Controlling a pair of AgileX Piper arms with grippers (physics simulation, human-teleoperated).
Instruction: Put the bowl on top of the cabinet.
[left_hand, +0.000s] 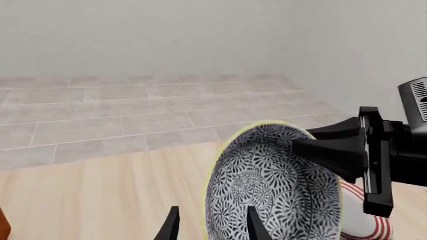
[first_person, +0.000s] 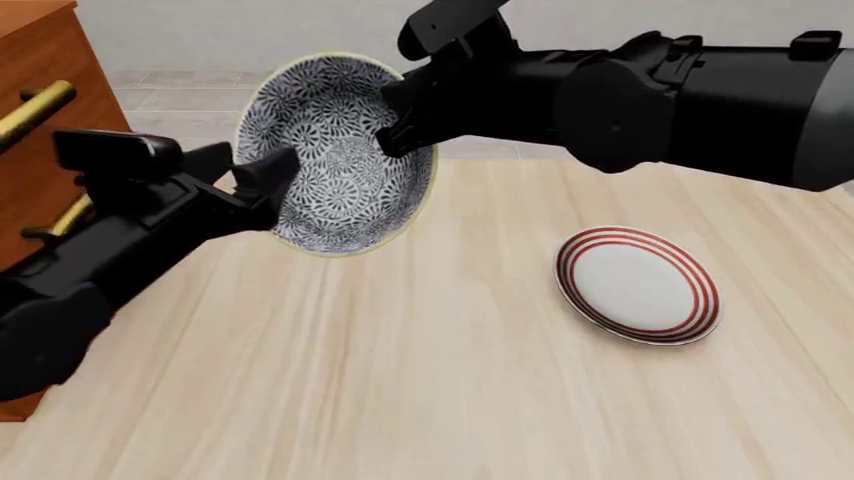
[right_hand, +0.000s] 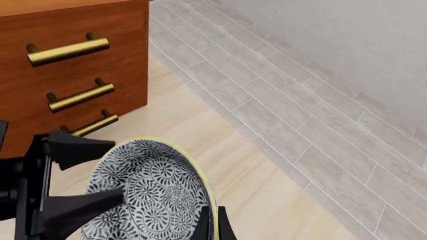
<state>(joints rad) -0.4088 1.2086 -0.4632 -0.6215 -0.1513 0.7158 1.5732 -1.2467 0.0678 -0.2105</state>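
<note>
Front view looks down the table; both close wrist views share the bowl (left_hand: 273, 185).

- A plain pale grey wall (left_hand: 200, 35) is seen behind the table, unbroken and evenly lit.
- The floor (right_hand: 313, 125) is laid with long light grey tiles in staggered rows.
- The table (first_person: 400, 400) is surfaced in pale wood with a fine lengthwise grain.
- Only faint, soft shadows are cast.
</note>
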